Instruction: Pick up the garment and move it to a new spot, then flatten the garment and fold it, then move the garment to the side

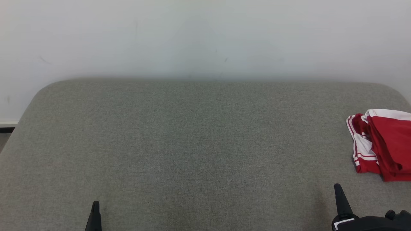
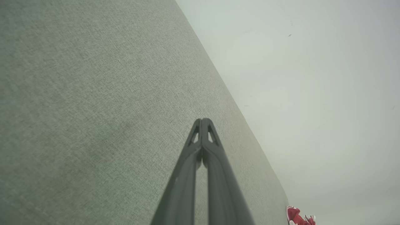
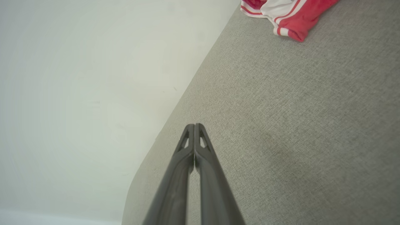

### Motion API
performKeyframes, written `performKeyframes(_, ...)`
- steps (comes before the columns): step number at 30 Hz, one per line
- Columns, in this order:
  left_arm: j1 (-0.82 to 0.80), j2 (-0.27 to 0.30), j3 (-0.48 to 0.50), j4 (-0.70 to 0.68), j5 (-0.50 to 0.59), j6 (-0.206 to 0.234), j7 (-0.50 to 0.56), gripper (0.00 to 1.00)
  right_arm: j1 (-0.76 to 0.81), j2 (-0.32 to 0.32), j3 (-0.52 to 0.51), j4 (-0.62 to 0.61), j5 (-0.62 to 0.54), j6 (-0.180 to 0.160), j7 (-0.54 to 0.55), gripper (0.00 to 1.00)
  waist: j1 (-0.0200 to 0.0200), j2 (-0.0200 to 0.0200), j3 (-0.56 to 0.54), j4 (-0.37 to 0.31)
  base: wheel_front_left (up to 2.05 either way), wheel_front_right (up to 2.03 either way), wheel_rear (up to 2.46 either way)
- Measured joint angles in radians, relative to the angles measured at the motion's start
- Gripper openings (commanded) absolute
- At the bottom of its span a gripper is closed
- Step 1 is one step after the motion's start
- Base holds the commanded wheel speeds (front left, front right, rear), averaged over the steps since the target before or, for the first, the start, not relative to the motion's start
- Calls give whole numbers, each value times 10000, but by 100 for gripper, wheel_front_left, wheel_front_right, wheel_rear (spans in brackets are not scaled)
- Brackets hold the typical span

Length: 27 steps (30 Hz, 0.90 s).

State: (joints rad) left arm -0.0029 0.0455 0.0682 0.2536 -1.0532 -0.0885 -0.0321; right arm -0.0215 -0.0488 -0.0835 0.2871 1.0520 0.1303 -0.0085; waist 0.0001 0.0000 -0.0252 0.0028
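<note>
Hugging right edge of surface (image 1: 192,144): garment (image 1: 388,144)

From my end, left gripper (image 2: 202,120) & right gripper (image 3: 194,125) = long dark-grey tapered fingers (image 2: 218,181) w/ triangular cutouts near the tips.

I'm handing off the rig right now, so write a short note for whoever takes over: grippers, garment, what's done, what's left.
Left gripper: shut, empty, over the front left of the grey cushion.
Right gripper: shut, empty, at the front right, apart from the garment.
Garment: red and white, folded at the cushion's right edge, partly cut off in the head view.
Done: probably everything; it looks folded and set aside.
Left: probably nothing.
</note>
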Motion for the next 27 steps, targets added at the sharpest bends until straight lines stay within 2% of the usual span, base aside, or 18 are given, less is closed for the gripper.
performKeyframes(27, -457, 12, 211, -31, -2537, -176, 690, 0, -395, -2, -138, -174, 2564, 0, 545, 0, 0, 0, 111, -11, 0, 0, 0)
